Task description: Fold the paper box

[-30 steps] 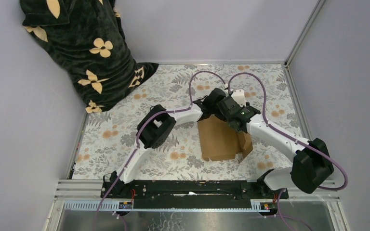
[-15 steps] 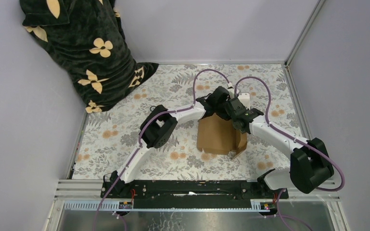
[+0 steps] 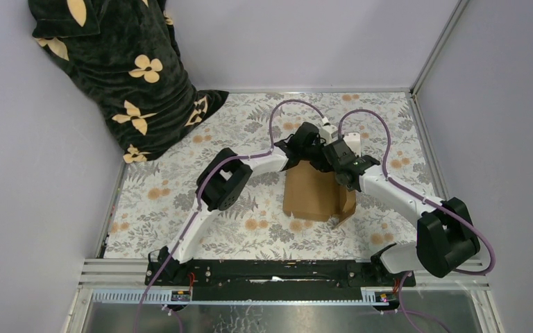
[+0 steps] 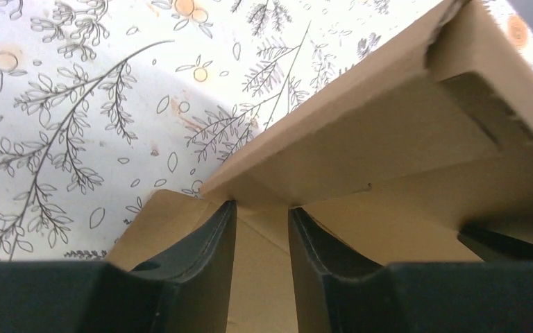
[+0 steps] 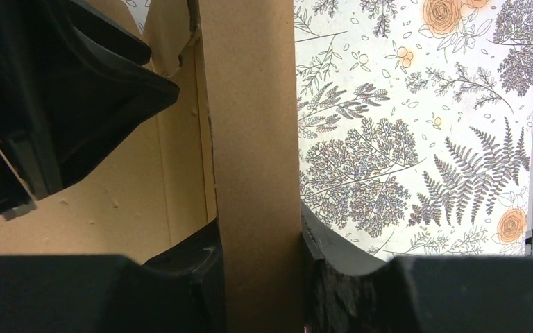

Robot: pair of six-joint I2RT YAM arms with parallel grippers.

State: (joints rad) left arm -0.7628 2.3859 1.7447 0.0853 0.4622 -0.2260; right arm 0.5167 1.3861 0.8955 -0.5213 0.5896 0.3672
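The plain brown corrugated cardboard paper box [image 3: 312,198] sits half-formed on the floral-patterned bench [image 3: 153,201], a little right of centre. One long wall appears raised along its 3 o'clock side.

It should handle as light, and stiff across the panels, bending readily only at the scored creases. It will likely slide on the bench if pushed from one side alone, and a hard pinch could crush the fluting or tear a tab. The best hold, I judge, is on a free flap edge close to its crease, with the other arm steadying the base.

Both arms meet at the box's 12 o'clock end.
- **Right gripper:** The right gripper [image 5: 258,260] is closed onto the upright wall strip. In its wrist view the cardboard fills the gap between its fingers [image 5: 194,263], which press it from 9 and 3 o'clock.
- **Left gripper:** The left gripper [image 4: 262,232] stands at about 11 o'clock of the box, its jaws a narrow way apart with cardboard showing in the gap. A raised panel runs off toward 2 o'clock from the tips. I cannot tell whether it pinches a flap or merely rests over the sheet.

A black cloth with cream flowers [image 3: 125,76] lies well apart at 10 o'clock.
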